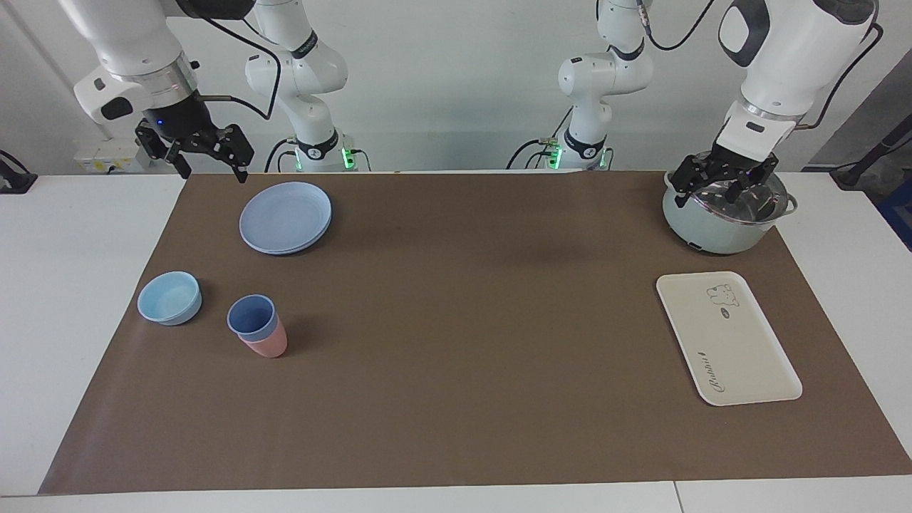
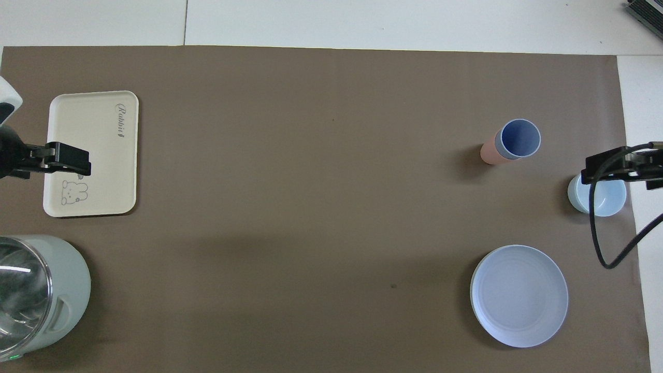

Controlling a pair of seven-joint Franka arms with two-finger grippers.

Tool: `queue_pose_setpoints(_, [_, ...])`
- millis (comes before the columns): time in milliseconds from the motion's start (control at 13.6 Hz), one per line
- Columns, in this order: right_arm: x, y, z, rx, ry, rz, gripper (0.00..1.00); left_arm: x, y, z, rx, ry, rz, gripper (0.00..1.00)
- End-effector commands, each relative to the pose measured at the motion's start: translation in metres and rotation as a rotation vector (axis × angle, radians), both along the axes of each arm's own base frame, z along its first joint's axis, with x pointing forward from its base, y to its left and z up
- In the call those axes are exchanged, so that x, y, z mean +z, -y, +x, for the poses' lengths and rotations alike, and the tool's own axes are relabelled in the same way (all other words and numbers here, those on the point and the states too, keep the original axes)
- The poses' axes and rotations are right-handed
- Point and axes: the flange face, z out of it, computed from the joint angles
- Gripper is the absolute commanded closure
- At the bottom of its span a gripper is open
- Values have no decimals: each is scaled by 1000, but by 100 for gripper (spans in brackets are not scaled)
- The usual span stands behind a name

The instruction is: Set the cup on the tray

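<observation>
The blue cup (image 1: 251, 317) stands upright, nested inside a pink tumbler (image 1: 271, 348), on the brown mat toward the right arm's end; it also shows in the overhead view (image 2: 518, 139). The cream tray (image 1: 727, 338) with the bear drawing lies flat and bare toward the left arm's end, also in the overhead view (image 2: 93, 119). My right gripper (image 1: 211, 167) hangs open and empty, raised over the mat near the light-blue bowl. My left gripper (image 1: 709, 194) hangs open and empty near the tray. Both arms wait, clear of the cup.
A round blue plate (image 1: 285, 217) lies nearer to the robots than the cup. A light-blue bowl (image 1: 169, 298) sits beside the cup. A pale green pot (image 1: 712, 231) with a glass lid stands nearer to the robots than the tray.
</observation>
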Motion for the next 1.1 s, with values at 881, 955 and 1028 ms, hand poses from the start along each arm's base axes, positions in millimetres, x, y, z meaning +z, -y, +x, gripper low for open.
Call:
queue_pose_setpoints(881, [-52,39,-24,411,88,30,0,4,-10,-5,14,-2,18,0])
queue_pose_setpoints(955, [-64,44,-25,496,139,32,0,3,-10,-5,15,-3,18,0])
queue_pose_setpoints(1028, [-74,51,-24,552,181,31,0,3,-9,-5,14,-3,18,0])
